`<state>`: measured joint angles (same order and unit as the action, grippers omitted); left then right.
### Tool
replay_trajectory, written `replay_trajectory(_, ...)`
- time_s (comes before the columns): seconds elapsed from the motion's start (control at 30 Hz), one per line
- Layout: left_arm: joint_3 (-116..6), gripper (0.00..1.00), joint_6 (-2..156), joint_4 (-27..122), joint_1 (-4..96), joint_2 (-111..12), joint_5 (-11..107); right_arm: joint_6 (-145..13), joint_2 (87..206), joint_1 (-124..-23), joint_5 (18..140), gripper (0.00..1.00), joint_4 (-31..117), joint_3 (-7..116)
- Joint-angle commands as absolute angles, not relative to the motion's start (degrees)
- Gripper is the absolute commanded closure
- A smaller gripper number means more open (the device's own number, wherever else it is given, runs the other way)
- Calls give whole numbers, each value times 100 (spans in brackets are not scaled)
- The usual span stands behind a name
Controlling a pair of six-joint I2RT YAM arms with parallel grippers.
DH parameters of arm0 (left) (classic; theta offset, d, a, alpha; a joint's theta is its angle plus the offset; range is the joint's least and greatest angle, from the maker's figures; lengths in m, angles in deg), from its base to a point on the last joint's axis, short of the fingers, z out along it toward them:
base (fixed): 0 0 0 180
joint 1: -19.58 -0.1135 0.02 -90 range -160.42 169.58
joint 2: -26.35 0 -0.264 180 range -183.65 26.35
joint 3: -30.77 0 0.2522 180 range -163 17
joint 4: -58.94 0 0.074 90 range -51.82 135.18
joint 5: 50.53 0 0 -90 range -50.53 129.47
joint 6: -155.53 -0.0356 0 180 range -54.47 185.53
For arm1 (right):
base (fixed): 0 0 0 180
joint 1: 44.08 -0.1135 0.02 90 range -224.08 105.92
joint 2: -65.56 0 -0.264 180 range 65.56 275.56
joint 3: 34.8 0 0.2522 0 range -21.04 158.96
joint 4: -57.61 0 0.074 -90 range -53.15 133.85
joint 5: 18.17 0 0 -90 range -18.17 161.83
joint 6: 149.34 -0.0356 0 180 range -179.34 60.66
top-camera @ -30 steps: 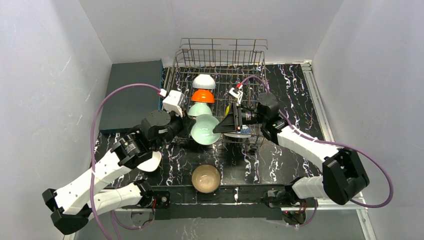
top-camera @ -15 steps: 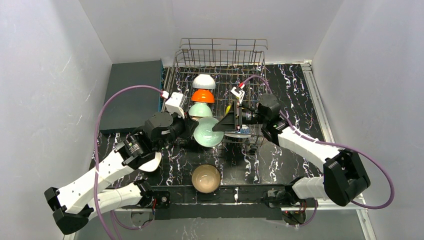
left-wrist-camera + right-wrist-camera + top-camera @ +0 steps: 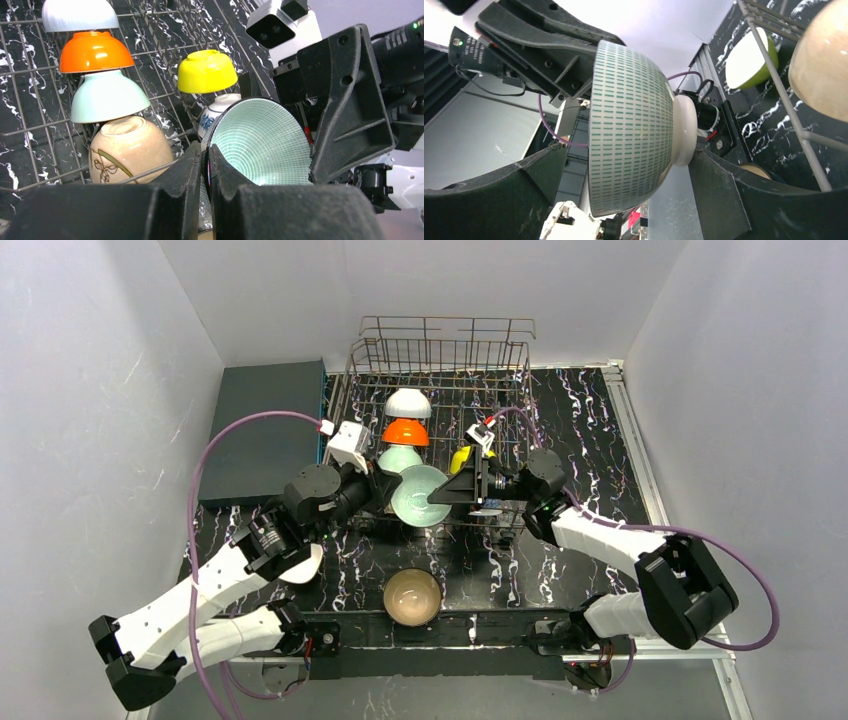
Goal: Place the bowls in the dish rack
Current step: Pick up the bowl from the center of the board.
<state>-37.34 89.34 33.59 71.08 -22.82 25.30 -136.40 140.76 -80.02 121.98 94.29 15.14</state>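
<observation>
My left gripper [image 3: 388, 490] [image 3: 206, 150] is shut on the rim of a mint green bowl [image 3: 420, 496] [image 3: 262, 142] [image 3: 631, 125] with a dashed pattern. It holds the bowl on edge at the front left of the dish rack [image 3: 440, 328]. My right gripper [image 3: 452, 490] [image 3: 624, 167] is open and straddles that bowl. One finger sits against the foot; the other stands apart from the rim. In the rack sit white [image 3: 408, 403], orange [image 3: 405, 431], mint [image 3: 398, 457], yellow [image 3: 460, 458], blue-and-white [image 3: 215, 112] and peach-tan [image 3: 131, 147] bowls.
A tan bowl [image 3: 412, 598] sits on the table near the arm bases. A lime green bowl with a white inside [image 3: 305, 565] lies partly under my left arm. The lime green bowl [image 3: 751, 57] shows in the right wrist view. A dark grey slab [image 3: 260, 430] lies left of the rack.
The left arm has kept the mint green bowl nearly in place, in between the right gripper's fingers. The right gripper has opened wider and shifted slightly.
</observation>
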Motion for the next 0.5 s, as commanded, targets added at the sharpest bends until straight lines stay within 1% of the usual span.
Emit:
replay_trajectory(0.0,-3820,100,9000,3944,7124,-2261,2585,-14316,14227,-8097,11981,2,11060,1449)
replay_trajectory(0.17,-3819,100,9016,3878,7122,-2253,2484,-14491,14265,-8107,11862,4,11490,1429)
replay_trajectory(0.33,-3760,100,8959,3749,7117,-2177,2305,-14496,14099,-8102,11867,9,11409,1413)
replay_trajectory(0.47,-3744,100,8932,3676,7121,-2147,2279,-14477,13948,-8101,11809,10,11310,1328)
